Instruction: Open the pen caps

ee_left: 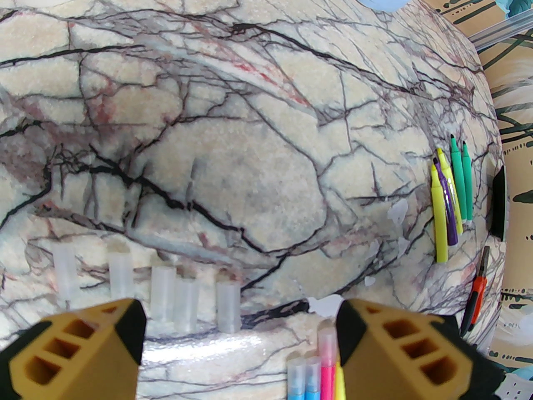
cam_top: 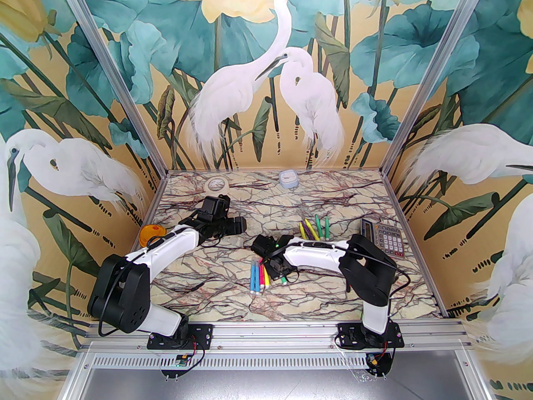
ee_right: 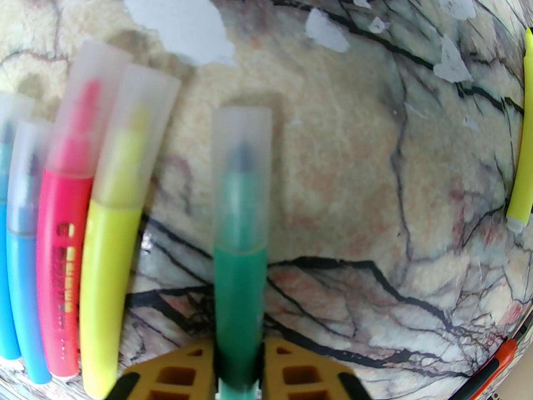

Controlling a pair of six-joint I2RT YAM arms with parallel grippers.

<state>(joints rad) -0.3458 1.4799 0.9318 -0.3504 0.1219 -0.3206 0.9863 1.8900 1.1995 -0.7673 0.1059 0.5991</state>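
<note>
Pen caps [ee_left: 162, 294], five loose clear ones, lie flat in a row well left of the calculator [cam_top: 381, 238], just ahead of the left gripper [ee_left: 239, 323], whose fingers are spread apart. Left of the calculator and nearer, the right gripper [ee_right: 239, 373] clenches a green marker [ee_right: 239, 298] with its cap [ee_right: 241, 173] on. Four capped markers [ee_right: 108, 244], yellow, pink and two blue, crowd that marker's left side. Five uncapped markers [ee_left: 447, 198] lie just left of the calculator, with red-handled pliers [ee_left: 476, 294] near them.

5 frosted clear plastic caps [ee_left: 163, 294] lie flat in a row on the desk [ee_left: 250, 140]; 5 more cover the blue, pink, yellow markers [ee_right: 62, 265] and the green marker [ee_right: 239, 298].
</note>
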